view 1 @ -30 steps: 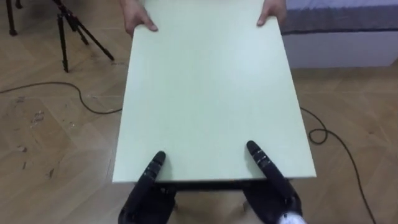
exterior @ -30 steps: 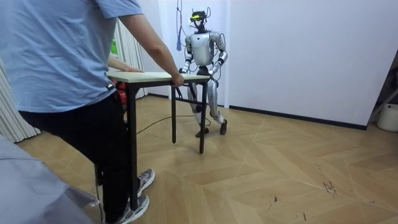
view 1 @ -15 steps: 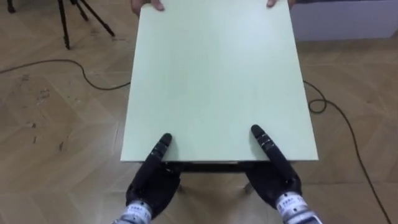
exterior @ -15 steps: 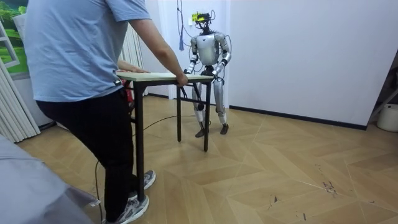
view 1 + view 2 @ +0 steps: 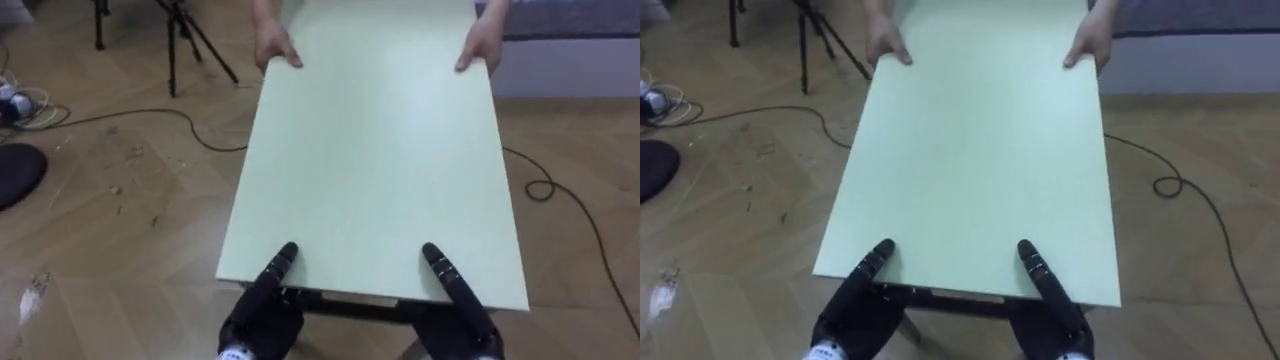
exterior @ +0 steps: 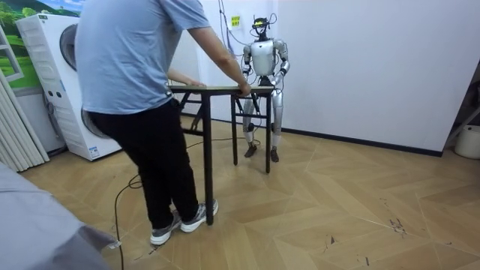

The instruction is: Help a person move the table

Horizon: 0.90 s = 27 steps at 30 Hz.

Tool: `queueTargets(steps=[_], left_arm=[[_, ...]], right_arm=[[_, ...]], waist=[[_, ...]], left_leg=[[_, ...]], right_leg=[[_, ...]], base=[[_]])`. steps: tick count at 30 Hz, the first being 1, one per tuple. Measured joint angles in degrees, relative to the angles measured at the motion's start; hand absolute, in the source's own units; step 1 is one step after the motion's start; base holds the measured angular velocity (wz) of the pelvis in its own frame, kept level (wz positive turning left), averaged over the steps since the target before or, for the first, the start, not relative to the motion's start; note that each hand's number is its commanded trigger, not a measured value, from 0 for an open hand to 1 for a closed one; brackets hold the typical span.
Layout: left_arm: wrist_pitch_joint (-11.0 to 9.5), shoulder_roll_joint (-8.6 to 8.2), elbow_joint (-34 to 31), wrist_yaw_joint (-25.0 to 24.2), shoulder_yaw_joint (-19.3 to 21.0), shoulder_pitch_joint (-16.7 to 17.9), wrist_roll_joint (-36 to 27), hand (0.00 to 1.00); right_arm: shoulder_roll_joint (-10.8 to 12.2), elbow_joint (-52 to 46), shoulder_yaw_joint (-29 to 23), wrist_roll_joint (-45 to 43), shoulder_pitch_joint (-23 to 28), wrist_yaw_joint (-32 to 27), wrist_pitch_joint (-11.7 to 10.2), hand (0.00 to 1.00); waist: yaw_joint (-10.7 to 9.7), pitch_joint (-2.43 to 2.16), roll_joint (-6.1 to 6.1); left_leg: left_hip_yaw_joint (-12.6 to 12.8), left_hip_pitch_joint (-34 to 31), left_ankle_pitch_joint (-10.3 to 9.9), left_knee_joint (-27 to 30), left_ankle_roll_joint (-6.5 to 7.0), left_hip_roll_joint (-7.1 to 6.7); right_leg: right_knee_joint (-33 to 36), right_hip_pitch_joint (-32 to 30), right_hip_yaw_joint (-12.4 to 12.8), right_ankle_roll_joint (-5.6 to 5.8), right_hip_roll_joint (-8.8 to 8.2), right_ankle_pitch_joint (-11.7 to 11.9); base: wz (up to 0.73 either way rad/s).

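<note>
At near edge, left: left robot hand (image 5: 262,305), thumb on top, clamped on table top (image 5: 375,150). Beyond it, person's hands (image 5: 275,48) hold the far edge. Right: right robot hand (image 5: 462,300), same clamp. Floor underneath has shifted since earlier, so the carry is advancing.

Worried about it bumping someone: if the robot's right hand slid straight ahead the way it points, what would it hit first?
Only bare table top at first. The right hand angles toward the robot's left, so it would likely reach the person's hand at the far left corner, roughly judged.
</note>
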Motion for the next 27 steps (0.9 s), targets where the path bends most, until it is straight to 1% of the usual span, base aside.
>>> queueTargets(steps=[1, 2, 3, 4, 5, 6, 7, 8, 9, 10, 11, 12, 13, 14, 15, 16, 17, 18, 19, 20, 21, 22, 23, 24, 25, 26, 27], left_arm=[[-0.5, -0.22, -1.2, -0.9, 1.9, 1.9, -0.5, 1.00], [-0.6, 0.61, -1.4, -1.6, 2.2, 2.1, -0.8, 1.00], [-0.6, 2.03, -1.4, -1.7, 2.4, 1.9, -0.1, 1.00], [-0.7, 2.00, -1.4, -1.6, 2.9, 1.8, 1.3, 1.00], [-0.7, 2.07, -1.4, -1.7, 3.1, 1.7, 1.4, 1.00], [-0.5, 2.20, -1.5, -1.7, 3.1, 1.2, 1.5, 1.00], [0.0, 1.34, -1.5, -1.7, 3.3, 0.4, 1.7, 1.00], [0.2, 1.05, -1.5, -1.7, 3.2, 0.1, 1.8, 1.00], [0.4, 0.90, -1.6, -1.7, 2.9, -0.2, 1.9, 1.00], [0.5, 0.94, -1.7, -1.7, 2.7, -0.4, 1.9, 1.00], [0.5, 0.97, -1.7, -1.7, 2.7, -0.6, 1.9, 1.00], [0.5, 1.15, -1.8, -1.7, 2.8, -1.0, 1.9, 1.00], [0.5, 1.29, -1.8, -1.7, 2.8, -1.7, 2.0, 1.00], [0.5, 1.37, -1.9, -1.8, 2.8, -2.1, 2.2, 1.00], [0.4, 1.61, -2.4, -1.8, 3.0, -2.6, 2.3, 1.00], [0.3, 1.97, -2.4, -1.7, 3.1, -3.5, 2.3, 1.00], [0.2, 2.02, -2.4, -1.7, 3.1, -3.9, 2.2, 1.00], [0.0, 1.98, -2.4, -1.6, 3.2, -4.4, 2.3, 1.00], [0.0, 2.05, -2.3, -1.6, 3.4, -5.0, 2.4, 1.00], [0.0, 2.03, -2.1, -1.4, 3.7, -5.4, 2.5, 1.00], [0.1, 2.09, -1.7, -1.2, 4.0, -5.7, 2.8, 1.00], [0.1, 2.24, -1.6, -1.2, 4.3, -5.3, 3.2, 1.00], [0.1, 2.26, -1.6, -1.2, 4.3, -5.0, 3.4, 1.00], [0.2, 2.37, -1.6, -1.2, 4.5, -4.4, 3.5, 1.00], [0.3, 2.33, -1.6, -1.3, 4.4, -3.7, 3.6, 1.00], [0.4, 2.31, -1.6, -1.3, 4.3, -3.3, 3.7, 1.00], [0.6, 2.24, -1.4, -1.3, 4.3, -2.7, 3.8, 1.00]], right_arm=[[-0.9, -0.4, 2.0, 0.5, -2.9, -1.8, 0.9, 1.00], [-0.6, -0.4, 2.5, 0.5, -3.1, -2.5, 1.1, 1.00], [0.6, -0.4, 2.6, 0.4, -2.1, -2.7, 1.0, 1.00], [1.5, -0.4, 2.7, 0.9, -1.6, -2.7, 1.0, 1.00], [1.7, -0.4, 2.8, 1.1, -1.5, -2.7, 0.8, 1.00], [1.7, -0.7, 2.9, 1.3, -1.7, -2.5, -0.1, 1.00], [1.0, -1.3, 2.3, 1.3, -2.2, -2.1, -0.3, 1.00], [1.1, -1.7, 1.9, 1.3, -2.1, -1.9, -0.3, 1.00], [0.3, -2.2, 1.8, 1.2, -1.7, -1.5, -0.4, 1.00], [0.1, -2.5, 1.5, 1.2, -1.7, -1.4, -0.3, 1.00], [0.2, -2.6, 1.3, 1.2, -1.7, -1.4, -0.2, 1.00], [0.2, -2.9, 1.0, 0.9, -1.7, -1.4, -0.3, 1.00], [0.5, -3.1, 0.7, 0.7, -1.8, -1.4, -0.4, 1.00], [0.7, -3.0, 0.6, 0.5, -1.9, -1.4, -0.6, 1.00], [1.1, -3.0, 0.6, 0.3, -2.5, -1.4, -0.7, 1.00], [1.2, -3.0, 0.6, 0.4, -3.3, -1.4, -0.8, 1.00], [1.2, -2.9, 0.6, 0.4, -3.6, -1.4, -0.8, 1.00], [1.4, -2.0, 0.5, 0.4, -5.0, -1.4, -0.6, 1.00], [1.8, -1.0, 0.5, 0.4, -6.2, -1.4, -0.5, 1.00], [2.2, -0.5, 0.2, 0.4, -6.5, -1.4, -0.2, 1.00], [2.9, 0.4, 0.0, 0.3, -6.8, -1.4, -0.1, 1.00], [3.5, 0.9, -0.3, 0.1, -6.6, -1.4, 0.8, 1.00], [3.8, 1.1, -0.3, 0.0, -6.5, -1.4, 1.1, 1.00], [4.0, 1.5, -0.3, -0.1, -6.2, -1.4, 1.2, 1.00], [4.0, 1.5, -0.2, 0.1, -5.3, -1.2, 1.2, 1.00], [4.1, 1.5, -0.2, 0.0, -4.9, -1.2, 1.2, 1.00], [4.1, 1.5, -0.2, 0.2, -4.2, -1.1, 1.3, 1.00]], waist=[[1.9, -0.26, 2.72], [1.1, 0.06, 1.34], [-0.3, 0.42, -1.72], [-0.1, 0.79, -3.56], [0.5, 0.71, -4.18], [1.7, 0.74, -4.52], [2.3, 1.50, -3.60], [2.1, 1.83, -3.13], [1.8, 1.87, -3.02], [1.7, 1.83, -3.23], [1.7, 1.82, -3.37], [2.0, 1.85, -3.72], [2.3, 1.78, -4.13], [2.4, 1.69, -4.41], [3.1, 1.67, -5.35], [3.2, 1.68, -5.80], [3.2, 1.67, -5.94], [3.3, 1.71, -5.99], [3.2, 1.75, -5.88], [3.2, 1.78, -5.75], [3.5, 1.78, -5.49], [4.0, 1.76, -5.46], [4.1, 1.71, -5.23], [4.7, 1.79, -4.63], [5.9, 1.77, -3.92], [6.2, 1.72, -3.56], [6.9, 1.73, -2.85]], left_leg=[[-3.9, -1.9, 0.6, -0.6, 1.37, -0.33], [-3.9, -1.5, 0.9, -0.7, 1.80, -1.10], [-4.1, -0.2, 1.0, -1.0, 2.07, -3.05], [-3.9, -0.3, 1.4, -0.9, 2.43, -3.98], [-3.4, -0.6, 1.6, -0.8, 2.51, -4.05], [-2.8, -2.0, 1.9, -0.3, 2.19, -3.78], [-2.8, -3.4, 2.8, 0.1, 1.76, -2.87], [-3.0, -3.7, 3.3, -0.3, 1.85, -2.74], [-3.1, -4.3, 4.3, -1.5, 2.14, -3.10], [-2.8, -5.0, 5.1, -2.1, 2.43, -3.26], [-2.6, -5.5, 5.4, -2.1, 2.54, -3.25], [-2.0, -6.6, 5.7, -1.7, 2.74, -3.21], [-1.7, -8.2, 6.0, -1.1, 2.97, -3.17], [-1.3, -9.0, 6.1, -0.7, 3.09, -3.04], [-0.4, -10.6, 6.7, -0.5, 3.13, -2.91], [-0.2, -12.1, 7.6, -0.3, 3.19, -2.78], [0.0, -12.7, 8.0, -0.3, 3.18, -2.63], [0.2, -13.8, 8.9, -0.2, 2.95, -1.88], [0.0, -14.9, 10.1, -0.6, 2.71, -0.88], [-0.1, -15.4, 10.7, -0.9, 2.59, -0.23], [0.0, -15.4, 12.0, -1.8, 2.26, 1.15], [-0.3, -15.1, 13.2, -3.1, 1.54, 2.42], [-0.5, -15.0, 13.9, -3.7, 1.01, 3.07], [-1.0, -14.5, 15.7, -5.0, 0.46, 4.20], [-1.0, -13.7, 17.7, -7.1, -0.27, 5.13], [-1.1, -13.1, 18.8, -8.5, -0.73, 5.52], [-1.5, -11.8, 21.5, -11.9, -2.17, 6.13]], right_leg=[[1.1, -0.4, 3.9, -0.30, 2.75, 0.8], [7.6, 0.3, 2.7, -1.64, 0.50, -0.1], [14.9, 4.9, -0.2, -2.08, -4.50, -1.6], [18.7, 8.7, -0.9, -2.45, -6.68, 0.1], [19.6, 10.0, -0.8, -2.83, -6.98, 1.7], [18.5, 11.8, -0.2, -3.69, -6.54, 3.9], [15.5, 12.0, -0.2, -3.06, -4.96, 3.1], [14.7, 11.9, -0.2, -3.08, -4.51, 3.1], [13.1, 11.8, -0.1, -2.59, -4.41, 2.5], [11.5, 11.9, 0.1, -1.88, -4.39, 1.2], [10.6, 11.9, 0.3, -1.65, -4.36, 0.4], [8.3, 12.3, 0.6, -1.38, -4.29, -1.7], [5.9, 12.4, 0.9, -1.20, -4.16, -3.9], [4.6, 12.6, 1.0, -1.19, -4.09, -5.0], [1.8, 12.7, 1.9, -1.35, -4.08, -7.4], [-1.7, 13.4, 1.9, -1.43, -3.81, -9.2], [-3.6, 13.7, 1.8, -1.62, -3.63, -9.8], [-6.9, 14.0, 1.6, -1.75, -2.83, -10.5], [-9.2, 14.2, 1.2, -1.96, -1.69, -10.7], [-9.9, 14.1, 0.9, -1.98, -0.99, -10.8], [-10.3, 13.1, 0.3, -2.96, 0.45, -9.9], [-10.5, 12.7, 0.1, -4.04, 1.90, -9.0], [-10.8, 12.6, 0.1, -4.50, 2.76, -8.4], [-11.7, 12.6, 0.2, -5.38, 4.51, -7.1], [-12.4, 12.4, 0.3, -6.32, 5.98, -5.8], [-12.7, 12.4, 0.3, -6.81, 6.60, -5.3], [-13.3, 12.3, -0.1, -7.66, 7.90, -4.3]], base=[[-1.46], [-0.49], [0.45], [0.44], [-0.14], [-0.39], [-0.29], [0.00], [0.16], [0.09], [-0.06], [-0.10], [-0.08], [-0.16], [-0.16], [-0.15], [-0.10], [-0.10], [-0.08], [0.00], [-0.04], [-0.08], [-0.15], [-0.22], [-0.23], [-0.24], [0.00]])
